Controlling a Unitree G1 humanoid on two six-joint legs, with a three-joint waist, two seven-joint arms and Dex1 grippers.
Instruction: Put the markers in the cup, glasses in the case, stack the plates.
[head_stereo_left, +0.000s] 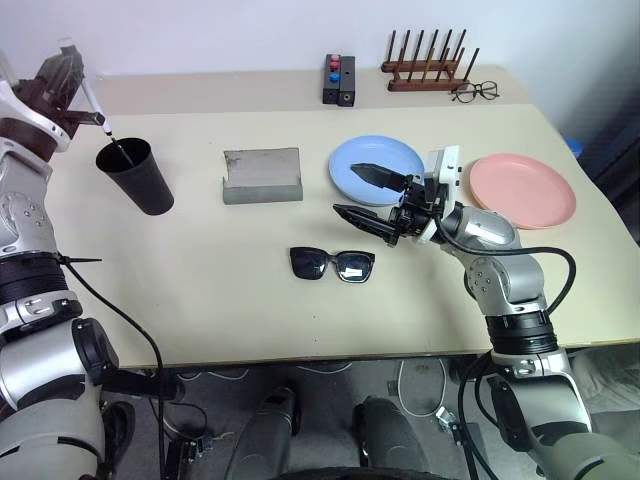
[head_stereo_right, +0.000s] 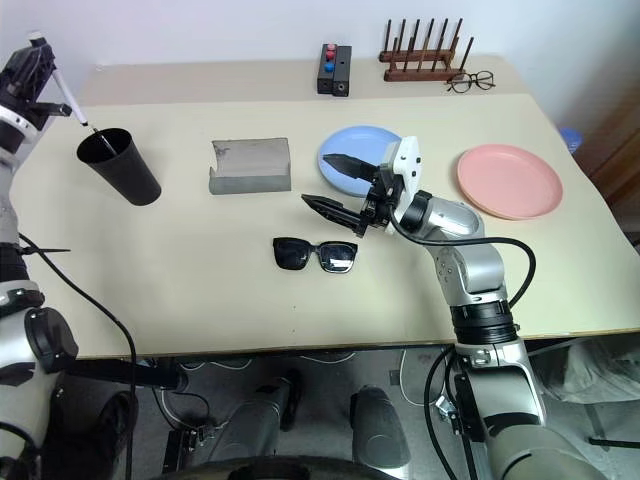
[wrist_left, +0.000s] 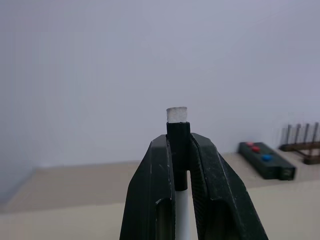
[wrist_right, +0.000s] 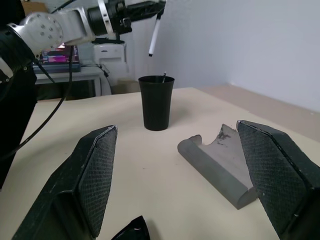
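Beige desk (head_stereo_left: 220, 310) against a white wall. Near its left edge, black cup (head_stereo_left: 137, 175) with one marker (head_stereo_left: 121, 152) inside; above it, left gripper (head_stereo_left: 72, 88) pinching a second marker (head_stereo_left: 96, 106). Mid-desk, sunglasses (head_stereo_left: 332, 264) before open grey case (head_stereo_left: 262, 175). Right gripper (head_stereo_left: 372, 195) spread wide beside blue plate (head_stereo_left: 350, 160); pink plate (head_stereo_left: 522, 188) near right edge.

My right gripper (head_stereo_left: 365, 193) hangs open above bare table (head_stereo_left: 230, 300), with the sunglasses (head_stereo_left: 332, 264) just below it. Open tabletop lies between the sunglasses and the open grey case (head_stereo_left: 262, 175). The blue plate (head_stereo_left: 376, 168) sits close behind. The black cup (head_stereo_left: 136, 176) stands well apart, unobstructed.
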